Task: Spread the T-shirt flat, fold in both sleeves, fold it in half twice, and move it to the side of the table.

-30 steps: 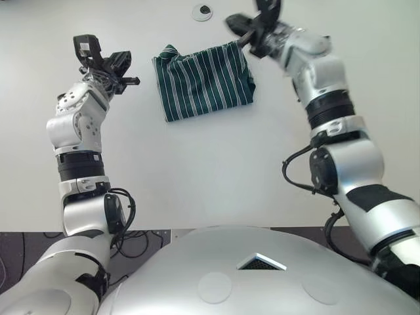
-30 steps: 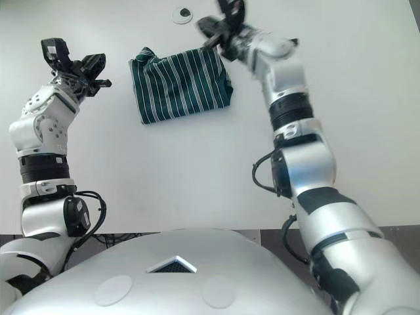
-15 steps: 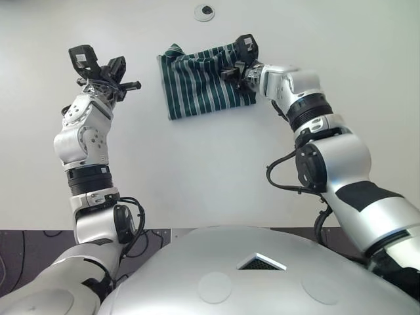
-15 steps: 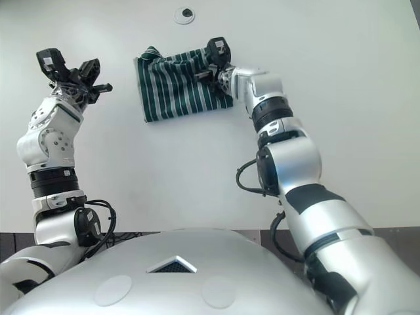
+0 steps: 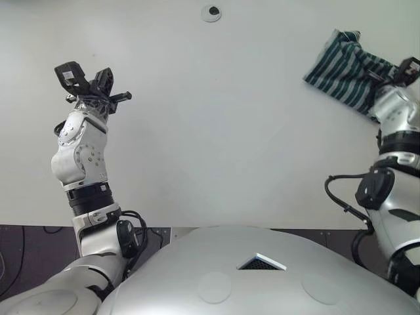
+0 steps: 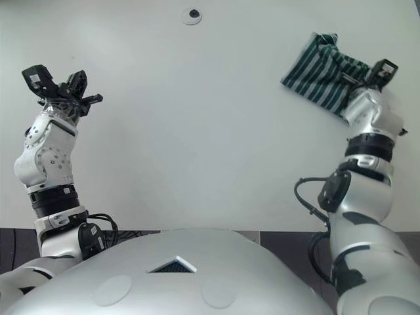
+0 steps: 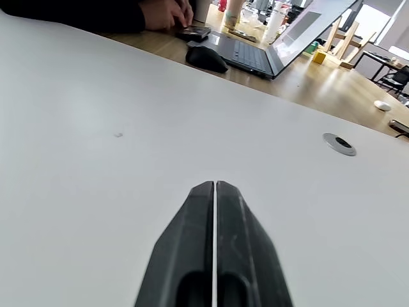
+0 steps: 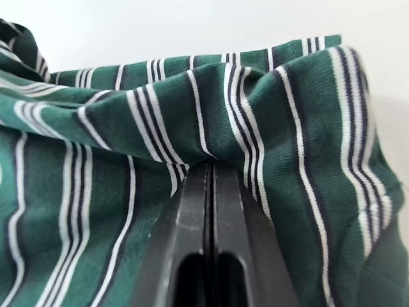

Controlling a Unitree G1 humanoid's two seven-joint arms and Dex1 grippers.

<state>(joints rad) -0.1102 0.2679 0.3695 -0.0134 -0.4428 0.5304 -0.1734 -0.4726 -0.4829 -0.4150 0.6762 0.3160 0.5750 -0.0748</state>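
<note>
The folded, green striped T-shirt point(image 5: 346, 69) is seen in the upper right of the left eye view, lying on the white table point(image 5: 216, 131) close to the frame's right edge. Its long axis is set on a diagonal, running from upper left down to lower right, and the white stripes are laid across that axis. A bunched corner is pointed toward the top of the frame. The lower right end of the cloth is held by the right gripper point(image 6: 358, 83). In the right wrist view its fingers point(image 8: 192, 211) are pressed almost together, with a ridge of fabric pinched at their tips and the stripes gathered into folds around them.

The left gripper point(image 5: 115, 92) is raised in the upper left of the left eye view, well apart from the T-shirt. In the left wrist view its fingers point(image 7: 192, 236) are closed tight against each other, with nothing held between them, above bare tabletop. A round cable port point(image 5: 210, 13) is set into the table at the top centre of the frame.
</note>
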